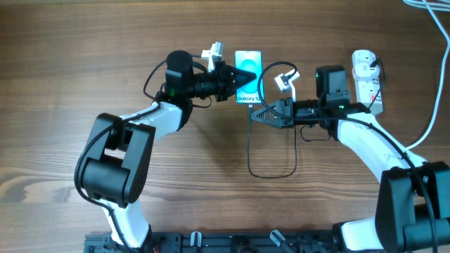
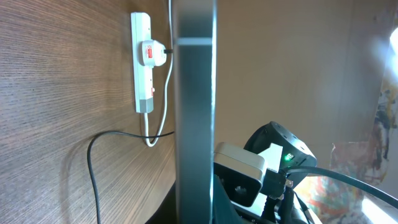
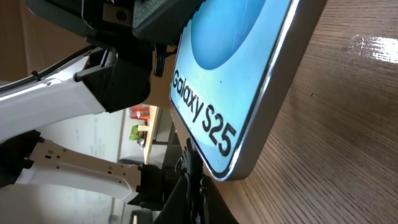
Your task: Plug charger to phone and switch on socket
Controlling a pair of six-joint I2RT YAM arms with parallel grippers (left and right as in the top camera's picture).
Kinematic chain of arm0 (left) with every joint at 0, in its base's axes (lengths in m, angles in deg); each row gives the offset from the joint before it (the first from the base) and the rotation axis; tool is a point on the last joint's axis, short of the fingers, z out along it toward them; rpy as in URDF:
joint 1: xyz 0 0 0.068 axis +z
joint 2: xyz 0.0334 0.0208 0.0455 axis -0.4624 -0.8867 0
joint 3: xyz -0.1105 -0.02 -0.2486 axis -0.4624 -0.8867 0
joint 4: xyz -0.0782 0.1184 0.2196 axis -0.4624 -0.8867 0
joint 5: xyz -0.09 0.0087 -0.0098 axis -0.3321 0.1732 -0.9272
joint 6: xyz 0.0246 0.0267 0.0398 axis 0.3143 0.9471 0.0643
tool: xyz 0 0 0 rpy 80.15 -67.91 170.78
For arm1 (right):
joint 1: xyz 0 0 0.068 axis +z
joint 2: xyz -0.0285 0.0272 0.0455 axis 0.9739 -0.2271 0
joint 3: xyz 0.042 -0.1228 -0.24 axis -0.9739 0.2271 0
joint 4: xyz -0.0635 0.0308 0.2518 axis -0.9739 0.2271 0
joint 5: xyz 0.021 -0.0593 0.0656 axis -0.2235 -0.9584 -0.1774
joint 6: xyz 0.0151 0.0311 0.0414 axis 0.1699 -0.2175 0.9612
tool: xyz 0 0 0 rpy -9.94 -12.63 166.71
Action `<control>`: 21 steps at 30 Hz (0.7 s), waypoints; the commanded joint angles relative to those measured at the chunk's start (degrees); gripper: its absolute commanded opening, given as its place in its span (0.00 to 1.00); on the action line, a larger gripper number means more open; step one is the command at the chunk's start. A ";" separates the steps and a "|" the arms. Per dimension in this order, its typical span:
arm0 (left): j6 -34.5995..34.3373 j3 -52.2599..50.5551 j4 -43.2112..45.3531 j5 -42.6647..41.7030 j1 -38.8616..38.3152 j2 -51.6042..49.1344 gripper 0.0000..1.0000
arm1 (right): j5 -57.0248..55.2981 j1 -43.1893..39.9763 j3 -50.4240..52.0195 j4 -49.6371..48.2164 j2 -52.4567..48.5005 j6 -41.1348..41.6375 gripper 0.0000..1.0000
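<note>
The phone (image 1: 247, 76) is held above the wooden table with its teal screen up; "Galaxy S25" reads in the right wrist view (image 3: 239, 74). My left gripper (image 1: 239, 77) is shut on the phone's left side; the phone's edge (image 2: 196, 106) fills the left wrist view. My right gripper (image 1: 257, 114) is shut on the tip of the black charger cable (image 1: 271, 174), right at the phone's bottom edge (image 3: 194, 180). I cannot tell whether the tip is in the port. The white socket (image 1: 366, 83) lies at the back right, with a plug in it (image 2: 151, 53).
The black cable loops on the table in front of the phone (image 2: 92, 168). A thick white cord (image 1: 439, 105) runs from the socket along the table's right edge. The right arm (image 2: 273, 155) is close beside the phone.
</note>
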 commanded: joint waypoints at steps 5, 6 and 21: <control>1.53 1.33 0.61 -0.94 -0.22 -0.22 0.04 | 0.09 -0.28 0.57 0.02 -1.03 1.03 0.04; 1.53 1.33 0.61 -0.96 -0.22 -0.22 0.04 | 0.09 -0.28 0.57 0.02 -1.03 1.09 0.05; 1.75 1.33 0.61 -1.07 -1.18 -0.22 0.04 | 0.11 -0.28 0.57 0.02 -1.03 1.20 0.04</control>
